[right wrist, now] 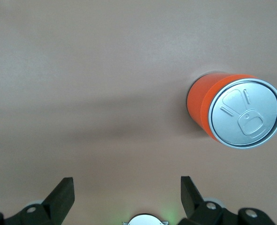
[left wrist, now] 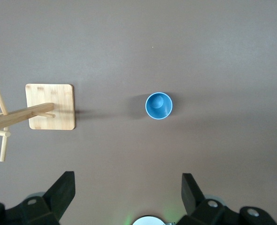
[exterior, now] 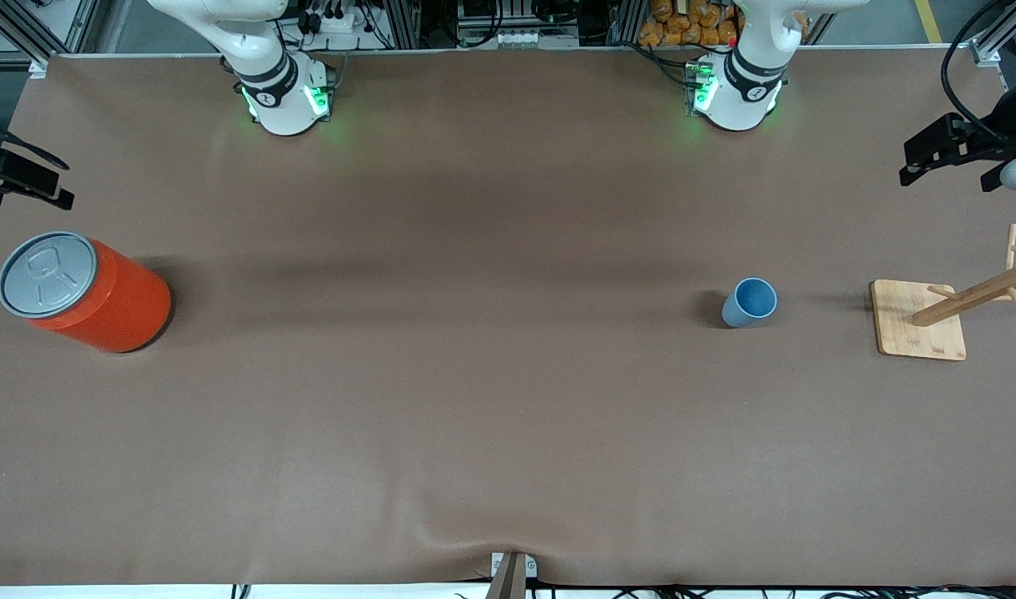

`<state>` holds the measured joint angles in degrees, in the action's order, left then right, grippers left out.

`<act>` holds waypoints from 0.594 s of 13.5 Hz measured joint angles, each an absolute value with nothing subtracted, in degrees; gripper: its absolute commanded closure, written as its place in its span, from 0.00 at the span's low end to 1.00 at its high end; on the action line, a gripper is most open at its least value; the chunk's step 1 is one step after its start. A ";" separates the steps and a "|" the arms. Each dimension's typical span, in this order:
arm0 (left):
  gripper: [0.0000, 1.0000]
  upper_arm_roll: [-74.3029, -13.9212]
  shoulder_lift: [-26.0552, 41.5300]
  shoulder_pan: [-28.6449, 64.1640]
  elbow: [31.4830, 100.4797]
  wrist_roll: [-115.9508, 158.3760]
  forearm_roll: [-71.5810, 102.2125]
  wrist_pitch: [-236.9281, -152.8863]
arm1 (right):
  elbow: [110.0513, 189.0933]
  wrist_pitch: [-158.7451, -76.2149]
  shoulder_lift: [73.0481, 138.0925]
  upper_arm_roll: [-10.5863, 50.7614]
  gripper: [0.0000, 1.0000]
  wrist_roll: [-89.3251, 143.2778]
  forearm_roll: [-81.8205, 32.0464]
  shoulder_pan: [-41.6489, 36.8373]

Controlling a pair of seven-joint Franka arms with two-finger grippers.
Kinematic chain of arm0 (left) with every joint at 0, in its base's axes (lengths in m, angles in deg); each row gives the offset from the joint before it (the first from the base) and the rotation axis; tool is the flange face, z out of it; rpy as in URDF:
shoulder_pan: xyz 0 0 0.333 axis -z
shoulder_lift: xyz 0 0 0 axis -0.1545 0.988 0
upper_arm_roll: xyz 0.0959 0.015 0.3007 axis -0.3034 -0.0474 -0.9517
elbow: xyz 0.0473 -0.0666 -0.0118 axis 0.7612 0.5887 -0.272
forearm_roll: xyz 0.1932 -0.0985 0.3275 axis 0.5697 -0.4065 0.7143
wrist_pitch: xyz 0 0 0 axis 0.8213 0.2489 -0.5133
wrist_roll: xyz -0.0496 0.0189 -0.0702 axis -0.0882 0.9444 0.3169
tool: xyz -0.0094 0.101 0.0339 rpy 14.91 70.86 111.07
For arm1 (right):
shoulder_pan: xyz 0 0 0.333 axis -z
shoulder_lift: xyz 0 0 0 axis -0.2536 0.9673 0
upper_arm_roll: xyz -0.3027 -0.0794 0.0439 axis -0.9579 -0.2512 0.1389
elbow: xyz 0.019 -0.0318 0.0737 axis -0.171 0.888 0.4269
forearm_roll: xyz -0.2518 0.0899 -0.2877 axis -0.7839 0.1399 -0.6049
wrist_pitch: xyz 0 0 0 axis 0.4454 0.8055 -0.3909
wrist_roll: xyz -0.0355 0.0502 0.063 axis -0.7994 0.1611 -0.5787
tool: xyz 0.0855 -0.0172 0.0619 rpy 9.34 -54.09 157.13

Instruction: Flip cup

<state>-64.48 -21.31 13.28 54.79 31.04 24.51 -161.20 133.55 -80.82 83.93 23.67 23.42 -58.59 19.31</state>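
Note:
The cup (exterior: 749,302) is small and light blue and stands upright on the brown table, mouth up, toward the left arm's end. The left wrist view looks straight down into the cup (left wrist: 158,105). My left gripper (left wrist: 127,183) hangs high over the table, well apart from the cup, open with nothing between its fingers. My right gripper (right wrist: 126,185) also hangs high over bare table near the orange can, open and empty. Both hands show in the front view; the arms' bases do too.
A large orange can (exterior: 83,291) with a grey pull-tab lid stands at the right arm's end, and the right wrist view shows the can (right wrist: 234,112) too. A wooden peg rack (exterior: 919,320) on a square base stands beside the cup at the left arm's end.

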 measured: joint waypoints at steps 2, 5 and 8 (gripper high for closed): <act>0.00 -64.50 -21.33 13.33 54.70 31.04 24.51 -161.22 | 133.55 -80.83 83.93 23.67 0.00 23.42 -58.59 19.31; 0.00 -65.72 -21.33 13.31 54.68 31.04 24.51 -161.22 | 133.55 -80.83 83.93 23.68 0.00 23.42 -58.59 19.31; 0.00 -66.03 -21.33 13.37 54.72 31.02 24.51 -161.22 | 133.55 -80.83 83.93 23.67 0.00 23.42 -58.59 19.31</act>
<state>-66.03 -21.33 13.37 54.72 31.02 24.51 -161.22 133.55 -80.83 83.93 23.67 23.42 -58.59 19.31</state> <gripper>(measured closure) 0.000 0.000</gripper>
